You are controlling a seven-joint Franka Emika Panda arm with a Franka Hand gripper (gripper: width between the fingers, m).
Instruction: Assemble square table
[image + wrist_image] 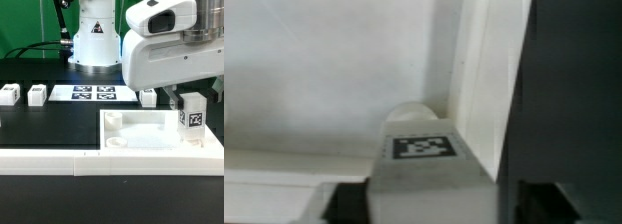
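Claw (429, 196) closing on tagged leg block (423, 148), upright in square table (140, 130) corner; fingertips cut off, socket hidden.

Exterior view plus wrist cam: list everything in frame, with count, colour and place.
tabletop: one, white, rimmed side up, exterior view's right.
loose legs: three, white, tagged, in a row at the back.
leg between the fingers: one, white, tagged, upright at the tabletop's corner, exterior view's right.
rail: one, white, L-shaped, along the front.
marker board: one, white, four tags, flat at the back.
table: one, black, under everything.
arm base: one, white, back centre.
gripper: one, white, closing on the leg between the fingers.
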